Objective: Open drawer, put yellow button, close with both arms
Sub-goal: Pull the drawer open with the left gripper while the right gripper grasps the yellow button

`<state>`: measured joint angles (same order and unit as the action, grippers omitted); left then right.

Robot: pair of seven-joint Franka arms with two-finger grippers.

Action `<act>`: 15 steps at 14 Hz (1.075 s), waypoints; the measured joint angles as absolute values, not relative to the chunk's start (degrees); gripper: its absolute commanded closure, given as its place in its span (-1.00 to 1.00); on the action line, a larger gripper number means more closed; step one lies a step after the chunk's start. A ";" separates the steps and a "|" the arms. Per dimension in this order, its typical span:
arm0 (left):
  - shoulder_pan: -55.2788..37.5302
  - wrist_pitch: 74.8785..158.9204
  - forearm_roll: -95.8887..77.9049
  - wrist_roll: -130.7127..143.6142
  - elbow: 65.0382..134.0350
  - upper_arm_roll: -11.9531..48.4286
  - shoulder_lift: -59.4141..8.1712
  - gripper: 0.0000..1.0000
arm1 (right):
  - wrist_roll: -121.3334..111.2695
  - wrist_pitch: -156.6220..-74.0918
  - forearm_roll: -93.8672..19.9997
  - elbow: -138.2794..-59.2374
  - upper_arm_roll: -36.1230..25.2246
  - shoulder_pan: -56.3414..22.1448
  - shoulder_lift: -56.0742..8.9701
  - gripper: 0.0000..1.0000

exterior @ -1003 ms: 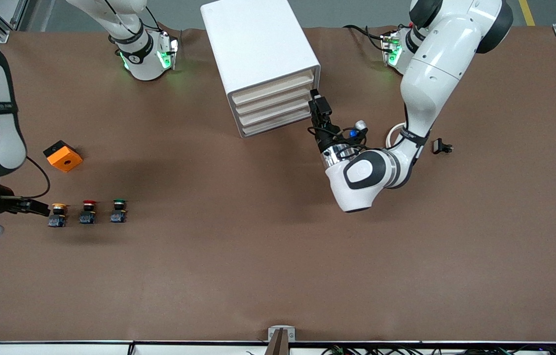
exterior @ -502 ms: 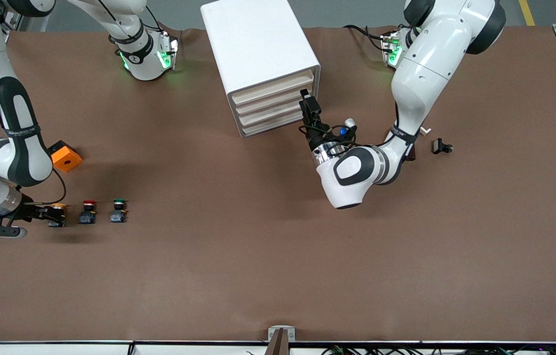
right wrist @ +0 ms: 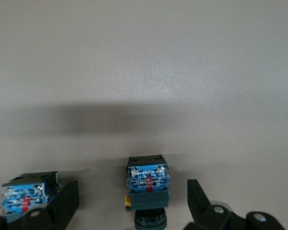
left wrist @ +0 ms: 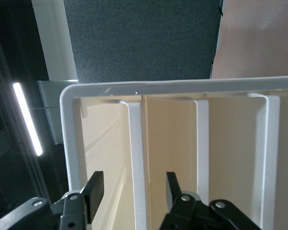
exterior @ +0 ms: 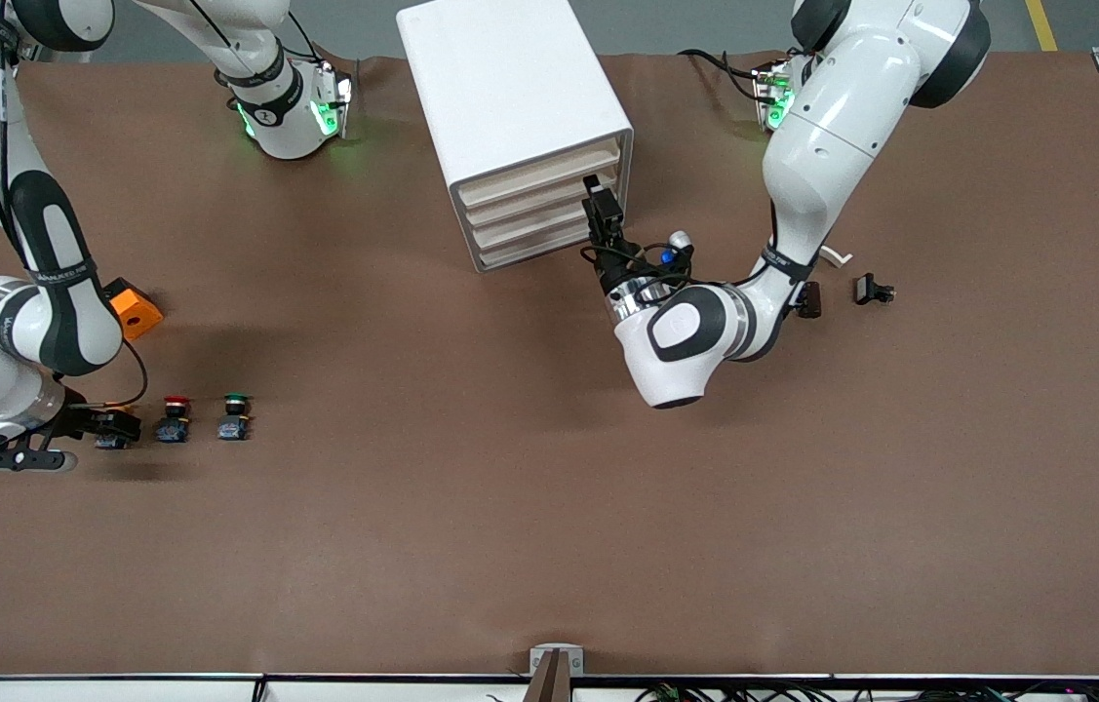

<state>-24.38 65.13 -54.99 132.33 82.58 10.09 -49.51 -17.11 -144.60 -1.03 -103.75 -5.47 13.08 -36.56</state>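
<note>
Brown paper covers the surface (exterior: 549,507), with wide bare room toward the front camera. The left hand (left wrist: 134,191) is spread at the cabinet (exterior: 510,88) front, its fingers (left wrist: 93,187) straddling the edge of a drawer (exterior: 541,174); all four drawers sit flush. The right hand (right wrist: 129,201), fingers spread, brackets the yellow button (right wrist: 147,184) on the surface toward the right arm's end, just beside the red button (exterior: 175,419) and the green button (exterior: 235,416).
</note>
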 measured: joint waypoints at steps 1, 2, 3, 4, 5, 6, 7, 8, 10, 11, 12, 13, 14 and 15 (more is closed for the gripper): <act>-24.96 65.21 -55.03 132.33 82.58 10.09 -49.51 -0.17 | -17.41 -144.87 -1.03 -103.75 -5.50 13.11 -36.90 -1.00; -25.52 65.40 -55.04 132.33 82.59 10.08 -49.51 -0.15 | -17.60 -145.00 -1.03 -103.75 -5.52 13.14 -37.19 -1.00; -26.02 65.61 -55.04 132.33 82.59 10.08 -49.51 -0.12 | -17.84 -145.10 -1.03 -103.75 -5.55 13.17 -37.44 -1.00; -26.50 65.72 -55.10 132.33 82.60 10.09 -49.51 -0.05 | -18.45 -145.18 -1.03 -103.75 -5.58 13.28 -37.64 -1.00; -26.99 65.73 -55.18 132.33 82.62 10.09 -49.51 0.00 | -19.10 -145.26 -1.03 -103.75 -5.59 13.43 -37.80 -1.00; -27.49 65.73 -55.24 132.33 82.65 10.09 -49.51 0.03 | -19.59 -145.32 -1.03 -103.75 -5.59 13.59 -37.87 -1.00; -27.99 65.73 -55.26 132.33 82.71 10.10 -49.51 0.10 | -19.80 -145.36 -1.03 -103.75 -5.59 13.69 -37.87 -1.00; -28.40 65.73 -55.27 132.33 82.87 10.10 -49.51 0.15 | -19.84 -145.43 -1.05 -103.73 -5.59 13.75 -37.87 -0.99; -29.02 65.73 -55.28 132.33 83.49 10.11 -49.51 0.21 | -19.85 -145.52 -1.29 -103.70 -5.58 13.80 -37.88 -0.68; -29.29 65.72 -55.30 132.33 83.79 10.15 -49.51 0.33 | -19.85 -145.52 -1.43 -103.70 -5.58 13.80 -37.88 -0.60; -29.55 65.71 -55.34 132.33 84.03 10.19 -49.50 0.42 | -19.85 -145.52 -1.50 -103.70 -5.58 13.80 -37.88 -0.59; -29.85 65.71 -55.36 132.33 84.18 10.20 -49.50 0.57 | -19.85 -145.52 -1.54 -103.70 -5.58 13.80 -37.88 -0.55; -30.13 65.69 -55.37 132.33 84.24 10.20 -49.50 0.71 | -19.85 -145.52 -1.56 -103.70 -5.58 13.80 -37.88 -0.45; -30.34 65.53 -55.43 132.33 84.26 10.25 -49.49 0.82 | -19.85 -145.52 -1.61 -103.70 -5.58 13.82 -37.89 -0.33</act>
